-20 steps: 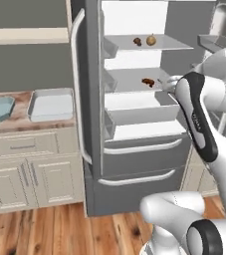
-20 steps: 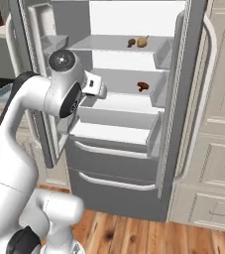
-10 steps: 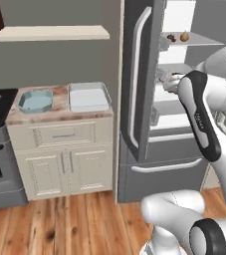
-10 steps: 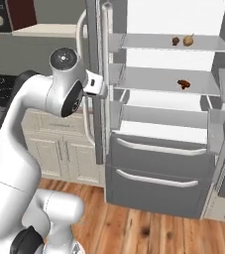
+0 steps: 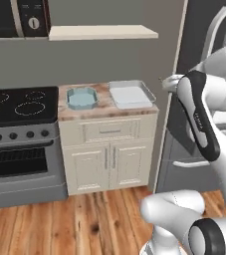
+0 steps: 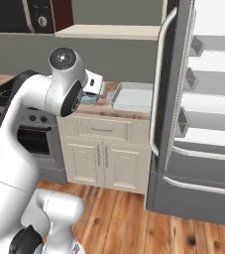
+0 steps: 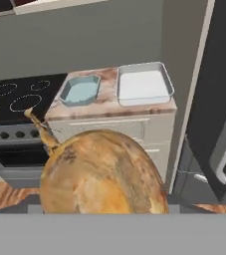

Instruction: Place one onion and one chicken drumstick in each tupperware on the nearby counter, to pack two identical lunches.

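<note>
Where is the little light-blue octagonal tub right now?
The light-blue octagonal tub sits on the marbled reddish-brown counter, between the black stovetop on its left and the pale grey-white rectangular tub on its right.

black stovetop (image 5: pixel 17 104) left of the cabinets, cream wall shelf (image 5: pixel 102 32) above, open fridge (image 6: pixel 203 109) right

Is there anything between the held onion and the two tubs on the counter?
Nothing visible. In the hand view the onion sits close to the camera, with open air between it and the blue tub and the grey-white tub on the counter. Both tubs look empty.
</note>
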Available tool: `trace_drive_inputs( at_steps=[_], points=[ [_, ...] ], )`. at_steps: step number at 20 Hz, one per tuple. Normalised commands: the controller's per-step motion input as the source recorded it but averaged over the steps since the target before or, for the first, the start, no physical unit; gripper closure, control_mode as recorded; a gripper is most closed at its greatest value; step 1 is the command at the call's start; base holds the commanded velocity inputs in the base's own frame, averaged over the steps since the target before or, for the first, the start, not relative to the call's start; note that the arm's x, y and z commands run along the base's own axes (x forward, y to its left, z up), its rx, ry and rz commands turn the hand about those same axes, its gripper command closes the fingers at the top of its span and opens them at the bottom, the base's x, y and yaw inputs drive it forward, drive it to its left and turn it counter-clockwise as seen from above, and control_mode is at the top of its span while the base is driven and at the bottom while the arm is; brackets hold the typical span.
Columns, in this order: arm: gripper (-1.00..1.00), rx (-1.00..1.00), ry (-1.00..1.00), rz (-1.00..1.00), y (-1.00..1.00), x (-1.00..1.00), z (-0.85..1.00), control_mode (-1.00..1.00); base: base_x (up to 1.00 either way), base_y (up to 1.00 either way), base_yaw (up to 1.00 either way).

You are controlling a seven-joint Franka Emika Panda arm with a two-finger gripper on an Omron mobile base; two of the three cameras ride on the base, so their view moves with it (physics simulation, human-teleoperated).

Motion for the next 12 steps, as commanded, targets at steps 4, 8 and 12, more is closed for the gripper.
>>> trace_drive_inputs(
  at_steps=[4,8,12],
  points=[
    [1.0,0.0,0.0,0.0,0.0,0.0,0.0,1.0,0.8,0.65,0.0],
    [1.0,0.0,0.0,0.0,0.0,0.0,0.0,1.0,1.0,0.44,-0.01],
    [1.0,0.0,0.0,0.0,0.0,0.0,0.0,1.0,1.0,0.36,0.0]
  ],
)
